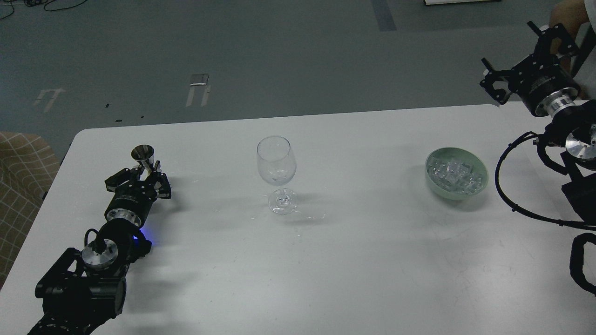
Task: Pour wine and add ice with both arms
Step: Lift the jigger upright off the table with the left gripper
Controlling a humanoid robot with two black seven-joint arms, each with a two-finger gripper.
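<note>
A clear stemmed wine glass (276,164) stands upright at the middle of the white table (354,260). A heap of clear ice cubes (452,174) lies in a pale green bowl (479,187) at the right. My left gripper (145,176) rests low over the table at the left, shut on the stem of a small metal measuring cup (142,155) that stands about upright. My right gripper (514,55) is open and empty, raised beyond the table's far right corner, well above and right of the bowl.
A beige checked cushion (21,186) sits off the table's left edge. The grey floor lies beyond the far edge. My right arm's looped black cable (505,195) hangs just right of the bowl.
</note>
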